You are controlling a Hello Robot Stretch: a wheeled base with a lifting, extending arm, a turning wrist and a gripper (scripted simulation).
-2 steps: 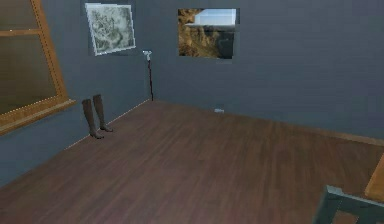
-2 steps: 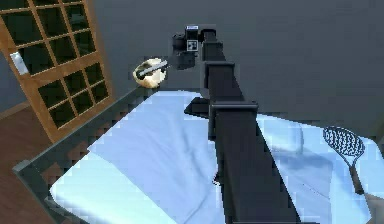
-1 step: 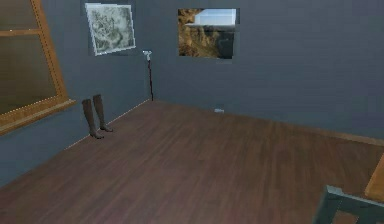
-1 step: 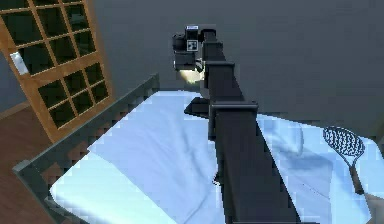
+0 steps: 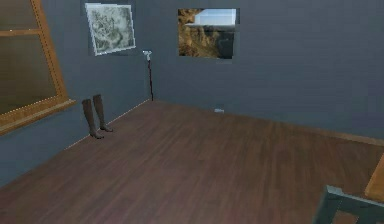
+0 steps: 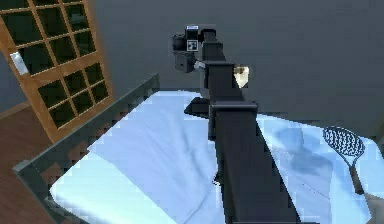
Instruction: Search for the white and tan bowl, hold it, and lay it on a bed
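In the arm side view my arm's dark bar rises over a bed (image 6: pixel 140 150) with a pale blue sheet and a dark railed frame. The gripper (image 6: pixel 184 52) stands at the bar's far end, above the bed's far edge and against the grey wall. A small white and tan blob (image 6: pixel 240 73) shows at the bar's right edge, just below the gripper's level; its shape is too small to name. I cannot make out the gripper's far end, so I cannot tell whether it holds anything.
A dark racket-like thing with a mesh head (image 6: pixel 344 146) lies on the bed's right side. A wooden door with glass panes (image 6: pixel 50 60) stands left of the bed. Ahead lie bare wood floor (image 5: pixel 200 160), dark boots (image 5: pixel 97 117), a thin stand (image 5: pixel 150 75), two wall pictures (image 5: pixel 110 28) and a window (image 5: pixel 25 60).
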